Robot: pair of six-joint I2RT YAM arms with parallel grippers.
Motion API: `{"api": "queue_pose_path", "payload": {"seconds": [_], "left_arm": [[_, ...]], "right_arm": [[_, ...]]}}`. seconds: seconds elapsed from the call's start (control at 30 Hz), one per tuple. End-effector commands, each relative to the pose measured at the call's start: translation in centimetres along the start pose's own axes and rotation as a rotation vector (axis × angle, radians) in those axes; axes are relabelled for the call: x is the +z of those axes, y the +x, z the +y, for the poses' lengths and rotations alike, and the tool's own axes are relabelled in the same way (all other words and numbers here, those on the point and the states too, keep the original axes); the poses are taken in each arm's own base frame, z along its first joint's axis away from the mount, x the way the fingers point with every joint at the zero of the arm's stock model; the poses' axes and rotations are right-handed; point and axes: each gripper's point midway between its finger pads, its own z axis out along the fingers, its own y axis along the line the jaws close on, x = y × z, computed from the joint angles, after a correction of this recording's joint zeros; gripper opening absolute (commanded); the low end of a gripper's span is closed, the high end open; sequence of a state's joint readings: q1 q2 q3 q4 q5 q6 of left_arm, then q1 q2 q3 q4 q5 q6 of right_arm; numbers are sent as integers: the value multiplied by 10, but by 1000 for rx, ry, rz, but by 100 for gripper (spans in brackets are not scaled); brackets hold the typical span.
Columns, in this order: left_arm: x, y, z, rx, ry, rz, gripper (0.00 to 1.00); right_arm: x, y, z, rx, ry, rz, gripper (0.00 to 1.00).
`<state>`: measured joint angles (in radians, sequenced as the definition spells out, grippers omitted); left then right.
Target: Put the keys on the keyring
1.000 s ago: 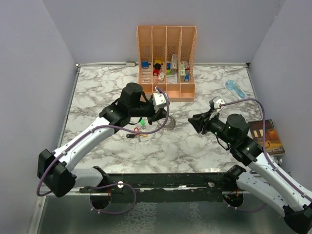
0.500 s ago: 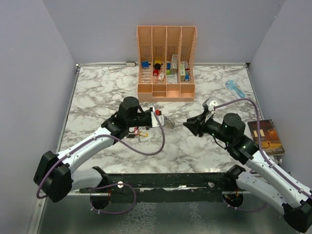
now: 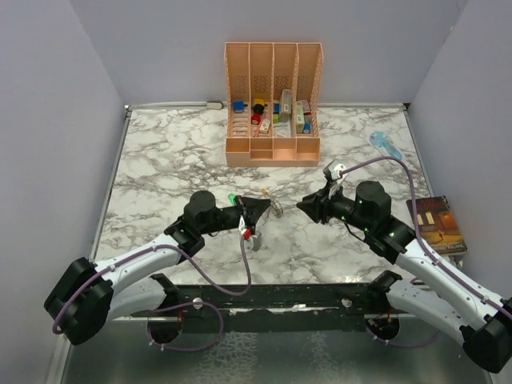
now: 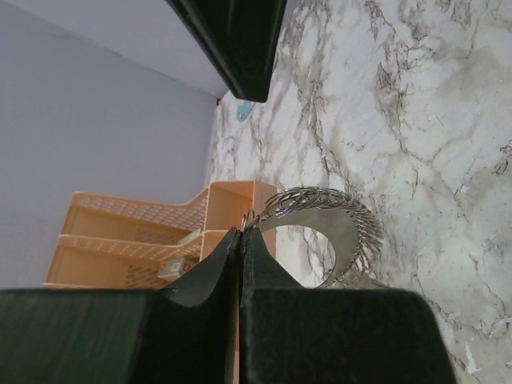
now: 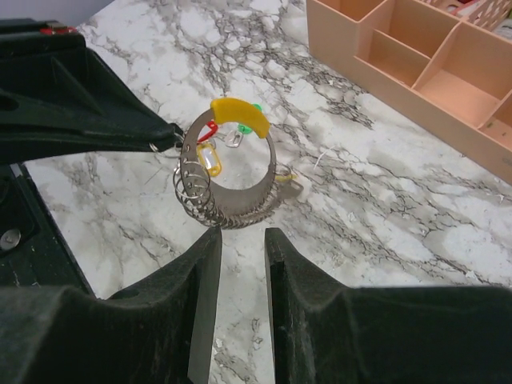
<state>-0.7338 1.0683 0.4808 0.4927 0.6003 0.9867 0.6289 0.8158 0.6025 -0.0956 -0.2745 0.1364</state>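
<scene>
My left gripper (image 4: 240, 244) is pinched shut on one small wire ring of the keyring (image 5: 210, 206), an upright silvery loop edged with rings and capped by a yellow plastic arc, while the keys (image 5: 210, 158) show only red, yellow and green tags through it, and my right gripper (image 5: 242, 238) sits just short of it over the marble table (image 5: 384, 200), jaws apart and empty.

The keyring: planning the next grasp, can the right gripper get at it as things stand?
Probably yes: the left gripper pinches only one edge, and the right gripper faces the keyring, jaws apart, nothing between.

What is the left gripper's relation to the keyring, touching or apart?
Touching. In the left wrist view the left gripper has its shut tips pinching the edge of the keyring, with no gap showing.
</scene>
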Motion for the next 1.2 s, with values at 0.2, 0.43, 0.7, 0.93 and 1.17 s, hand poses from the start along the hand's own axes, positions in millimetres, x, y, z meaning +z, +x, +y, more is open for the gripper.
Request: {"api": "queue_pose_path", "payload": {"seconds": [0.2,0.43,0.7,0.93,1.17], "left_arm": [[-2,-37,17,278,-130,-143,0],[12,-35,29,-15,-87,-118,0],[14,-38,26,-203,-62,-120,0],[13,-40,32,-285,-86,-116,0],[12,-46,34,-373,-99,-137,0]], "right_arm": [[0,-8,16,-59,-95,-49,28],[1,-9,21,-104,-139,-45,24],[-2,-23,11,-125,-71,-64,25],[-14,-36,7,-125,-21,-117,25],[-15,-40,11,-124,-42,-124,24]]}}
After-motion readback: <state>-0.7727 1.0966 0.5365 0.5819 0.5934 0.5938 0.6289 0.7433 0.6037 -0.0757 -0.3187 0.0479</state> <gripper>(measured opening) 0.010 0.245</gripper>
